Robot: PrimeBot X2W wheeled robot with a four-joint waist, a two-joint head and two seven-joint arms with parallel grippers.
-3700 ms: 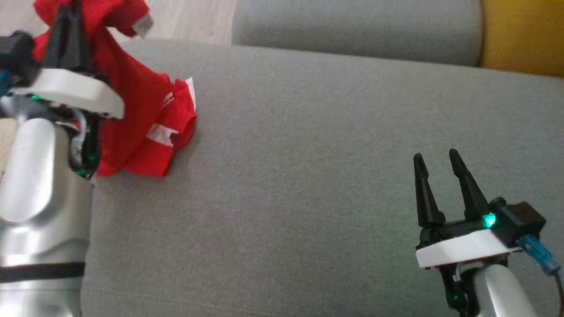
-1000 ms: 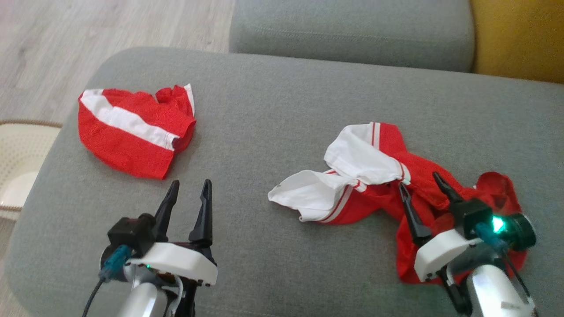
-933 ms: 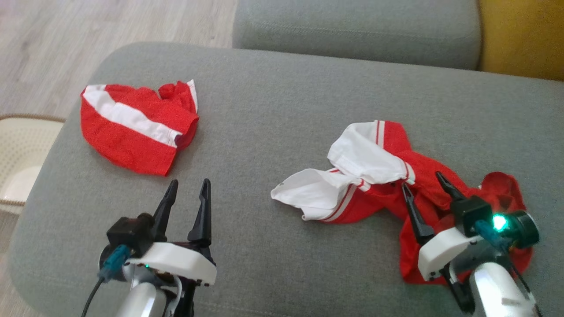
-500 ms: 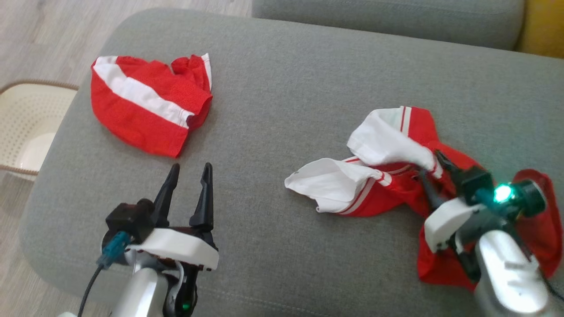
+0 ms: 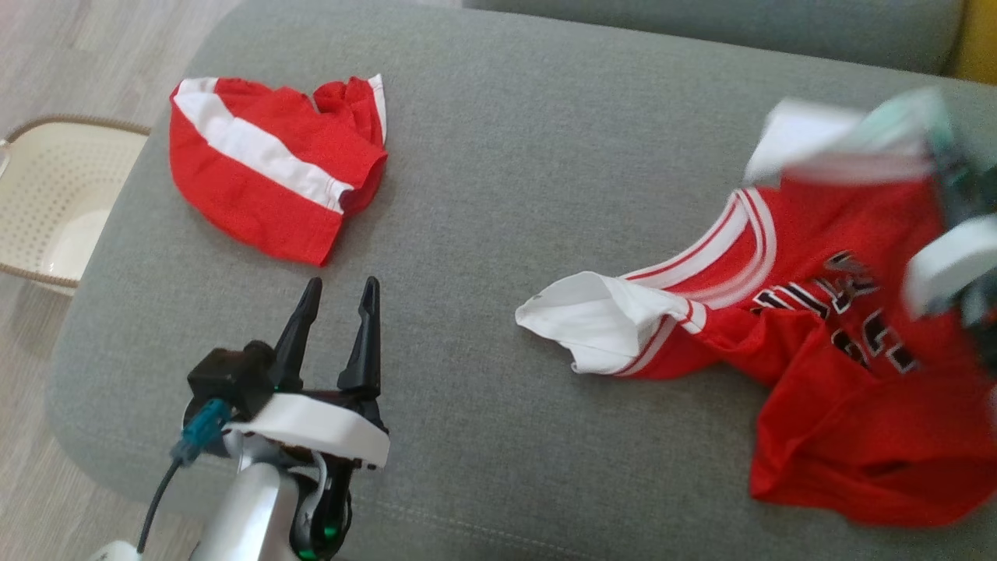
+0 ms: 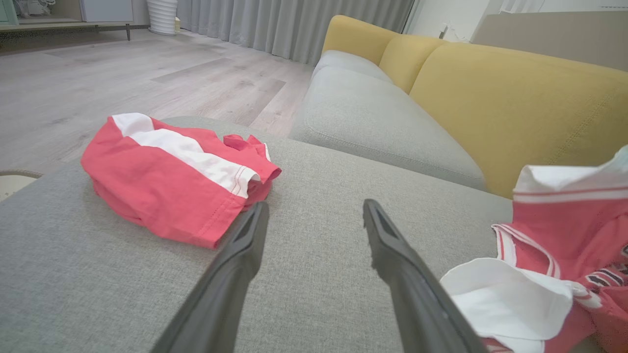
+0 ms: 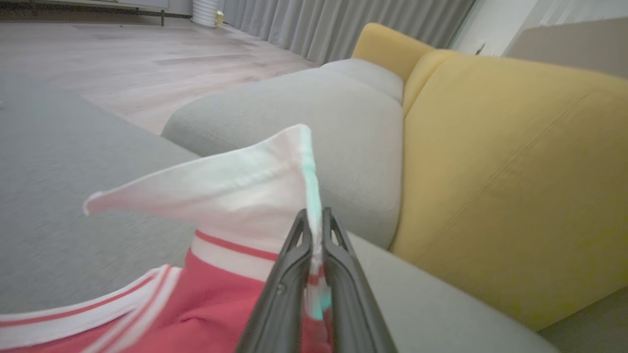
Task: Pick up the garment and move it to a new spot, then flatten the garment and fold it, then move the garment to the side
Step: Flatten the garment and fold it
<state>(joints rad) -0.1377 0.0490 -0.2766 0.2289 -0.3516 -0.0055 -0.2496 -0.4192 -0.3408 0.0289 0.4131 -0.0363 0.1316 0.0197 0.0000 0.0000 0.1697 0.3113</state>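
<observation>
The red jersey (image 5: 841, 335) is on the right side of the grey sofa cushion (image 5: 498, 195), with its black lettering facing up. Its long axis runs roughly left to right in the head view. A loose white-trimmed flap points toward the middle of the cushion, and the rumpled red body bunches at the near right edge. One white-edged corner is lifted off the cushion at the far right. The right end effector (image 7: 314, 215), blurred in the head view, has its fingers pressed together on that corner. The left end effector (image 5: 342, 282) hovers over bare cushion with its fingers spread, touching nothing. Red shorts (image 5: 265, 179) with a white stripe lie well apart at the far left, near a pale basket (image 5: 47, 195).
</observation>
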